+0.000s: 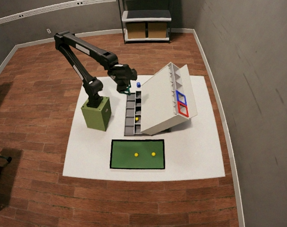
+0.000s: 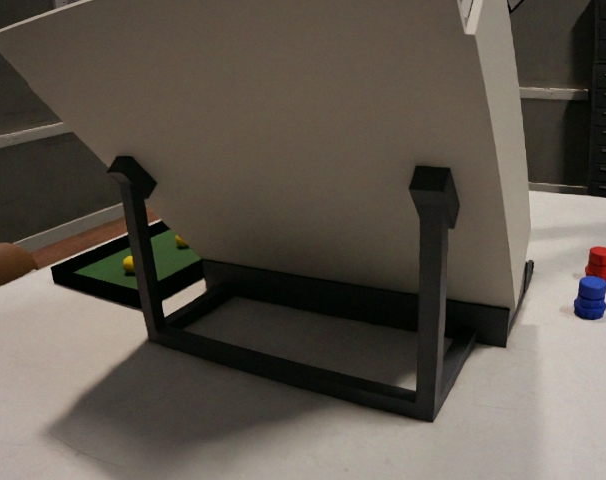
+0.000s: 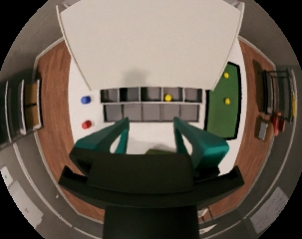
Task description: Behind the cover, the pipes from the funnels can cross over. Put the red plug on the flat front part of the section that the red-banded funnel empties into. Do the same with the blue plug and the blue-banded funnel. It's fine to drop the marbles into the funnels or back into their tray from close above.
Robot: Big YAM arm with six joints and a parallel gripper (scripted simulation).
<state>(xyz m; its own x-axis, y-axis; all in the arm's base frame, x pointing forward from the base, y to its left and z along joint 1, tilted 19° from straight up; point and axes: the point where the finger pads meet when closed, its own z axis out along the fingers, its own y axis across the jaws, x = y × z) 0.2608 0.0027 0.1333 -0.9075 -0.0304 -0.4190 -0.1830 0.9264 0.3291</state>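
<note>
Marbles and plugs, counted

Three yellow marbles (image 1: 137,118) (image 2: 129,265) (image 3: 167,98) (one in a section, two on the green tray (image 1: 138,162) (image 2: 107,279) (image 3: 221,117)); two plugs, one red (image 2: 599,263) (image 3: 87,124), one blue (image 1: 138,84) (image 2: 590,298) (image 3: 86,100); two banded funnels.

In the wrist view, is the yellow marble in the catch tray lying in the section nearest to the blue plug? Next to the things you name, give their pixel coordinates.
No, the marble (image 1: 137,118) (image 3: 167,98) is in the fourth section counted from the blue plug (image 3: 86,100).
</note>
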